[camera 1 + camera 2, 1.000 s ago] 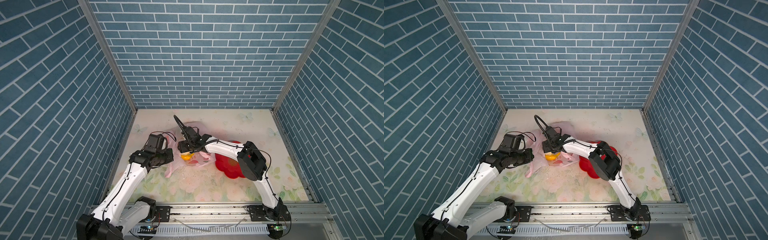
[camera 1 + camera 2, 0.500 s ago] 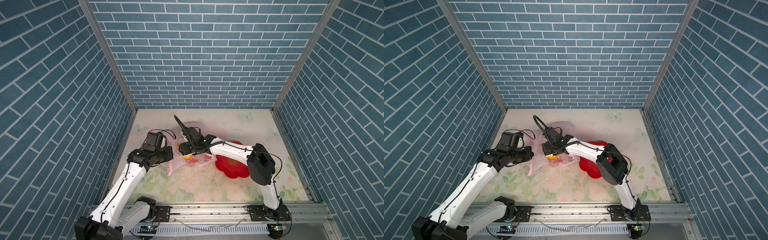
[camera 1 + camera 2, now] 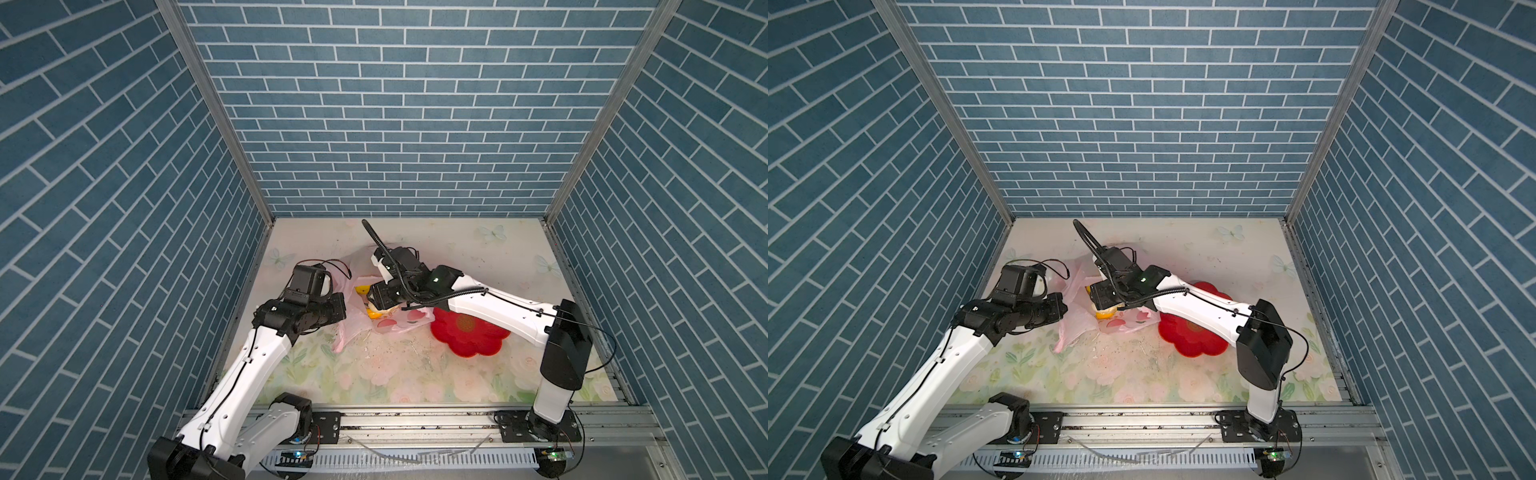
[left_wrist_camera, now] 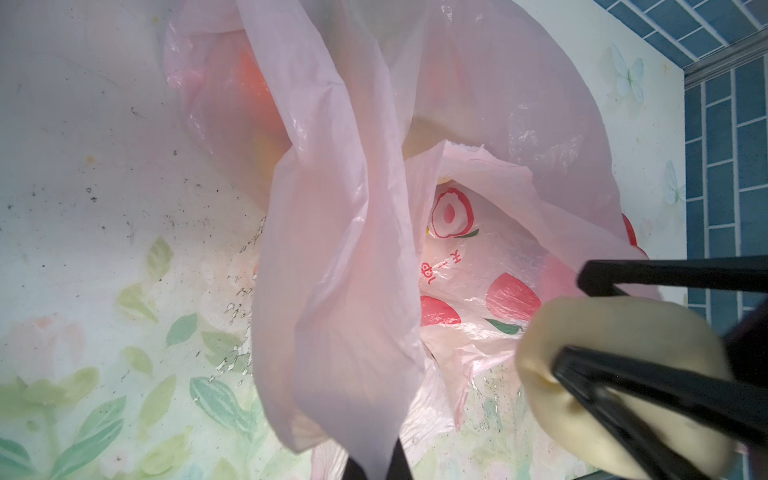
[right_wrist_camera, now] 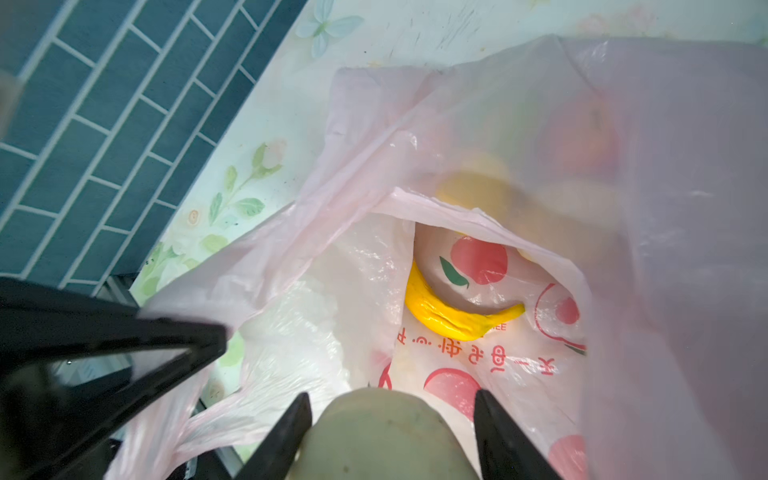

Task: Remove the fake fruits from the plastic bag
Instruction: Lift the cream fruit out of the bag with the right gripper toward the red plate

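At the mouth of the plastic bag (image 3: pixel 405 323), the right end effector (image 5: pixel 392 411) has its jaws partway apart around a cream lumpy fruit (image 5: pixel 382 446), one jaw on each flank. The left end effector (image 4: pixel 376 461) is pinched fully closed on a fold of the bag's film, holding that side up so the opening gapes toward the right arm.

The step in hand looks like drawing this fruit clear. It should go best if the right arm backs out along the line of the opening and lifts before it turns. The thin film lies close beside the jaws and could drag along with them. The left grip should hold firm and high, because a sagging rim would close over what remains.

Inside the bag, a yellow banana (image 5: pixel 449 322) lies curved against the printed inner wall. A yellow piece (image 5: pixel 473 189) and a red apple-like one (image 5: pixel 582 137) show only as blurs through the film. The banana peeks out under the right end effector.

A red dish (image 3: pixel 465 347) sits on the worktop (image 3: pixel 415 374) just beside the bag, partly under the right forearm. The part of it that shows holds no fruit.
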Action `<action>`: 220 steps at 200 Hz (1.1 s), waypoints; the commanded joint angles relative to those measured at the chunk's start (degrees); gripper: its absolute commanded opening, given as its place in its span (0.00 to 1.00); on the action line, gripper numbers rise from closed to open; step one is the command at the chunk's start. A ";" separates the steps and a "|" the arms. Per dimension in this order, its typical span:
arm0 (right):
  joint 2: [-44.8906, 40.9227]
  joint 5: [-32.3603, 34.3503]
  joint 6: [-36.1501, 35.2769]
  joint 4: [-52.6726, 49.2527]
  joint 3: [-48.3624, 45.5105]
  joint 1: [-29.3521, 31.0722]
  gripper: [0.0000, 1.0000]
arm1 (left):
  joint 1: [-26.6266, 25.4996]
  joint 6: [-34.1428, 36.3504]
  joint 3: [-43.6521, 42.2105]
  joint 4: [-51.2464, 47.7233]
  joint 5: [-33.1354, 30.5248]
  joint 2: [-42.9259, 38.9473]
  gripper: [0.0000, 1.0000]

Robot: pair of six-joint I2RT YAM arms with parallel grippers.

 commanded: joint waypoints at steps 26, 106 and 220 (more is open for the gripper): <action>-6.26 5.15 -4.52 -6.15 1.19 -0.59 0.37 | 0.87 0.57 1.21 2.15 2.59 0.95 0.05; -13.00 11.13 -3.32 -8.68 -3.63 -9.42 0.35 | 2.12 0.78 1.38 4.43 6.65 1.40 0.05; -23.79 15.38 5.16 -4.91 -27.50 -20.98 0.34 | 3.29 2.27 3.21 5.74 9.47 3.69 0.05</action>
